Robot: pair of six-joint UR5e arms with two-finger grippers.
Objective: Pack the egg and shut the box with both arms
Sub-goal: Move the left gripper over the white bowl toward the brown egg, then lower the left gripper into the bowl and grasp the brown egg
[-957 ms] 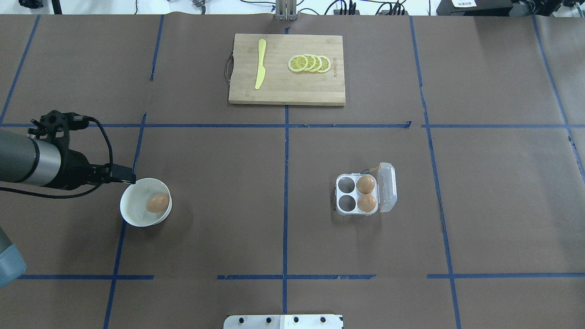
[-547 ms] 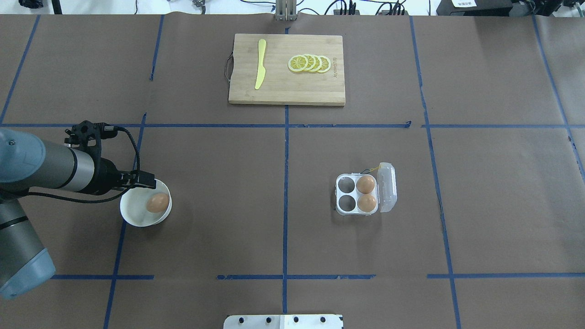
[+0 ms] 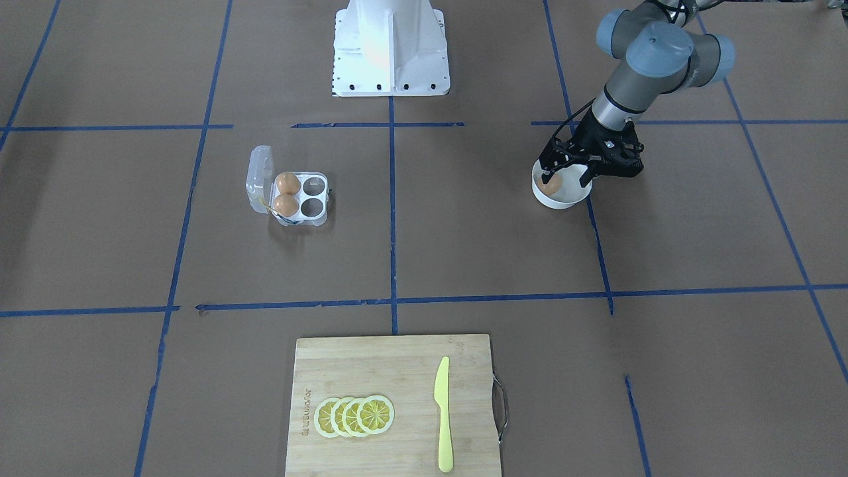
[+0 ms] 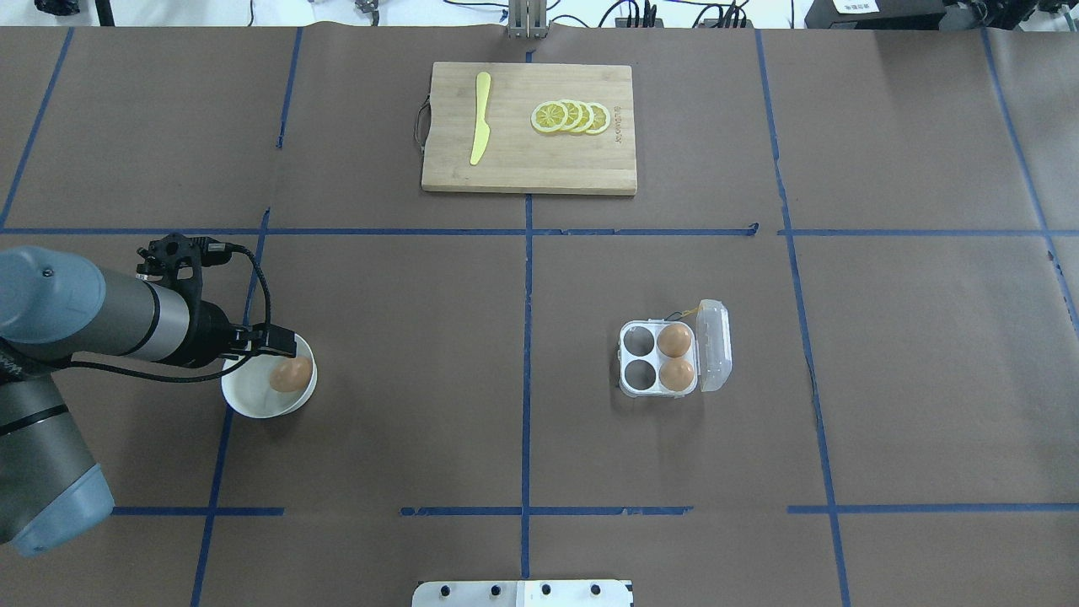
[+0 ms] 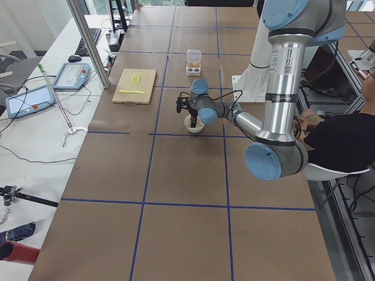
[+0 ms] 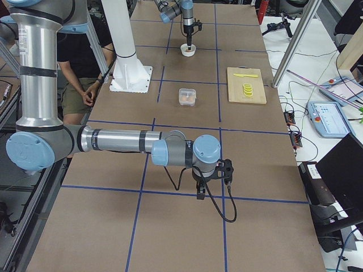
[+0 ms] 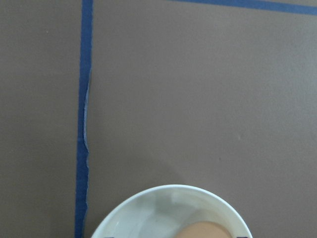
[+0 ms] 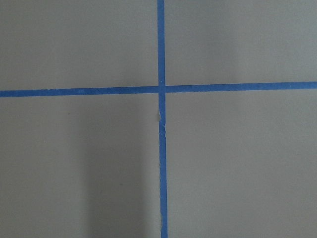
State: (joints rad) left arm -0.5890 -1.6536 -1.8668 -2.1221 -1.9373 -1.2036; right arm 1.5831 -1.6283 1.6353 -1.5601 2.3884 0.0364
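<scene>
A tan-orange egg (image 4: 291, 375) lies in a round white bowl (image 4: 253, 406) at the table's left. My left gripper (image 4: 282, 343) hangs open just above the bowl's far rim, close to the egg; the front view shows its fingers (image 3: 546, 171) spread over the bowl (image 3: 563, 199). The clear box (image 4: 662, 358) stands right of centre with its lid (image 4: 715, 346) open. Two eggs (image 4: 674, 340) fill its right cells; the left cells are empty. My right gripper (image 6: 199, 190) shows only in the exterior right view, above bare table; I cannot tell if it is open.
A wooden cutting board (image 4: 528, 169) with a yellow knife (image 4: 480, 118) and lemon slices (image 4: 571, 116) lies at the far middle. The white pedestal (image 3: 389, 46) stands at the robot's side. A seated operator (image 5: 340, 134) is beside the table.
My left arm has swung right toward the bowl; its gripper went from left of the rim to over the bowl near the egg. Nothing else moved.
</scene>
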